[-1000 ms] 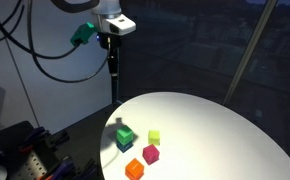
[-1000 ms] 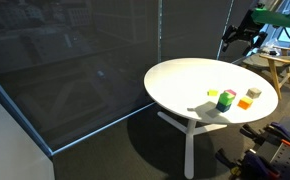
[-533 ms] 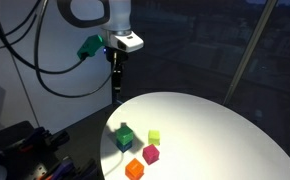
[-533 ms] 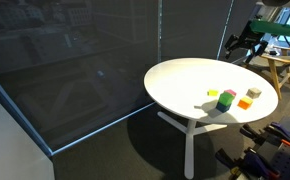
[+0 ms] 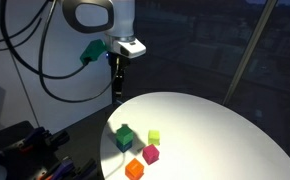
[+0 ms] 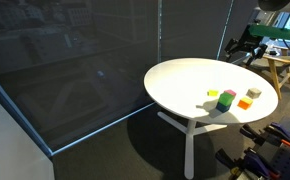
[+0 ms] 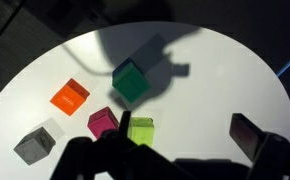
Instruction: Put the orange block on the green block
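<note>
While the gripper (image 5: 114, 90) hangs well above the white round table (image 5: 210, 130), its jaws spread wide in the wrist view, the orange block (image 5: 134, 169) sits by the table's near edge. It is apart from the green block (image 5: 124, 136), with a magenta cube (image 5: 150, 154) near it on the right.

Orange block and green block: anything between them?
Nothing. The wrist view shows bare table between the orange block and the green block; the magenta block sits off that line.
</note>
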`<state>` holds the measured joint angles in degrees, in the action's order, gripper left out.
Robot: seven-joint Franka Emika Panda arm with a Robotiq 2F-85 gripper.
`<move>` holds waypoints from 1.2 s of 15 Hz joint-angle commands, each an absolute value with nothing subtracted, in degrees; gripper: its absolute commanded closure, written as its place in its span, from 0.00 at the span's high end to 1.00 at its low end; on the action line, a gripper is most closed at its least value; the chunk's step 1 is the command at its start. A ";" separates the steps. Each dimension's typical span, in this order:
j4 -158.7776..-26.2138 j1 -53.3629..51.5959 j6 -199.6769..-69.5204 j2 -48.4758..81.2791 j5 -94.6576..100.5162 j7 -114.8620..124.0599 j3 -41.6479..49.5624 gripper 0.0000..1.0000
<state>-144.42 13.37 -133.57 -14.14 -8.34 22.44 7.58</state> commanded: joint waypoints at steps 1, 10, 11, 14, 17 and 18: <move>-144.31 13.19 -133.39 -14.17 -8.23 22.51 7.79 1.00; -143.53 13.49 -134.90 -13.31 -7.94 19.79 8.77 1.00; -143.26 13.55 -135.12 -12.99 -7.93 19.36 8.95 1.00; -142.64 13.69 -136.24 -12.02 -8.02 18.08 9.65 1.00; -141.97 14.00 -137.12 -10.76 -7.89 17.31 10.54 1.00; -141.78 14.10 -137.49 -10.30 -7.86 17.13 10.82 1.00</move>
